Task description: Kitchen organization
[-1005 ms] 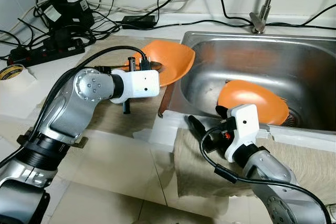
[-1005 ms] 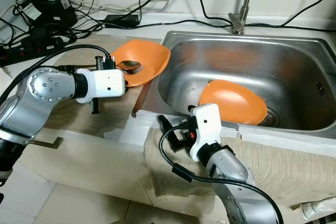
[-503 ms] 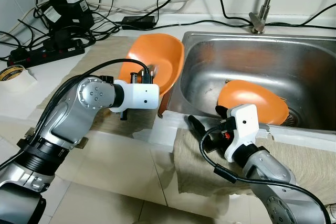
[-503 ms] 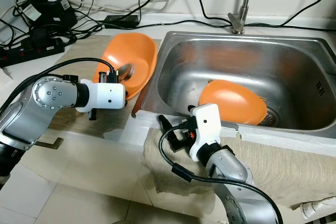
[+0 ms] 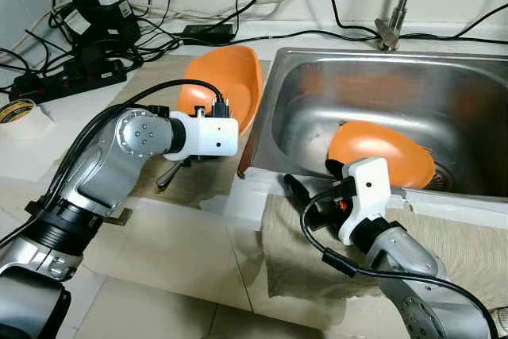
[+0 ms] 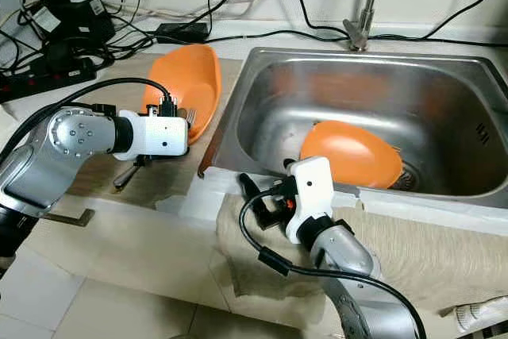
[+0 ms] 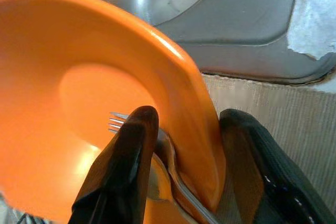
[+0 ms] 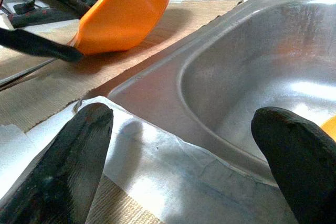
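left gripper (image 7: pixel 184 166): clamped on the rim of the orange bowl (image 5: pixel 225 85), one black finger (image 7: pixel 123 166) inside the bowl, the other against its outer wall (rim sits between them).
orange bowl: tipped up steeply on its edge on the tan mat (image 5: pixel 194 176), just at 9 o'clock of the sink (image 5: pixel 397 69), its hollow facing up and away from the sink.
fork (image 7: pixel 118 120): tines visible inside the bowl, beside the inner finger; a metal handle (image 5: pixel 168 174) pokes out below the gripper toward 7 o'clock, resting on the mat.
right gripper (image 8: pixel 184 145): fingers spread wide, holding nothing, hovering over the white paper (image 8: pixel 173 182) at the sink's front edge, at 6 o'clock of the basin.
second orange bowl (image 5: pixel 381 152): lying upside down in the basin, near the drain, at 12 o'clock of the right gripper and apart from it.
sink: stainless, with the tap stem (image 5: pixel 397 5) at its 12 o'clock edge.
cloth (image 5: pixel 302 252): beige, draped over the counter front under the right arm.
power strip (image 5: pixel 67 81): black, at 10 o'clock of the tipped bowl, with black cables (image 5: pixel 159 21) running along the back wall (well apart from the bowl).
tape roll (image 5: pixel 16 109): at far 9 o'clock on the counter.
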You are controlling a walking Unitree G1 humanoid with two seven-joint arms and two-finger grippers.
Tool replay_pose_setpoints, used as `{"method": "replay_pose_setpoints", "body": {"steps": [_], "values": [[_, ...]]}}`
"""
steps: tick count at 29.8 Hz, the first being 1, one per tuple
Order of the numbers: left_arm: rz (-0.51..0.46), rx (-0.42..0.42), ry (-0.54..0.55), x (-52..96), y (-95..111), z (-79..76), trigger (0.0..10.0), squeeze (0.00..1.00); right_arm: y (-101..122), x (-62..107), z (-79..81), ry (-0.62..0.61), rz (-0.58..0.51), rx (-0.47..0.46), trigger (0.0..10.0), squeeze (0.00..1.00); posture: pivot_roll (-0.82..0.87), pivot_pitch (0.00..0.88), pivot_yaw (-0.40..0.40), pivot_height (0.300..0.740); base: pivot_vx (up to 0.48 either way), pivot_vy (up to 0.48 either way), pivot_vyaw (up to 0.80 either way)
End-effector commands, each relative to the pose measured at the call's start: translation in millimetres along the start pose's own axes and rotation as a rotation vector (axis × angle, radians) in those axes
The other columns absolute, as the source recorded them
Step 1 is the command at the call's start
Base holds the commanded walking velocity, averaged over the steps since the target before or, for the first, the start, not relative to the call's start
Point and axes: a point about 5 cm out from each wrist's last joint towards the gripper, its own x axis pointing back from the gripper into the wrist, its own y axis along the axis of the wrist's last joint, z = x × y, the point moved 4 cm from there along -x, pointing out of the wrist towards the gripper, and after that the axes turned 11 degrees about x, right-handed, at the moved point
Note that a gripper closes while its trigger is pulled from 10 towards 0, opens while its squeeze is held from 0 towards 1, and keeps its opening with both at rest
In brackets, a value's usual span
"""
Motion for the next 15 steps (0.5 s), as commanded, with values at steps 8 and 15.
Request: {"method": "replay_pose_setpoints", "body": {"steps": [8, 15], "values": [[-0.018, -0.017, 0.055, 9.5, 8.7, 19.9, 10.0, 0.00, -3.2, -1.2, 1.5, 0.002, 0.010, -0.003, 10.0, 0.00, 0.01, 0.000, 0.114, 0.736, 0.000, 0.000, 0.00], [-0.018, -0.033, 0.035, 15.2, 11.0, 21.2, 10.0, 0.00, -3.8, -1.3, 2.0, 0.004, 0.011, -0.003, 10.0, 0.00, 0.02, 0.000, 0.113, 0.736, 0.000, 0.000, 0.00]]}}
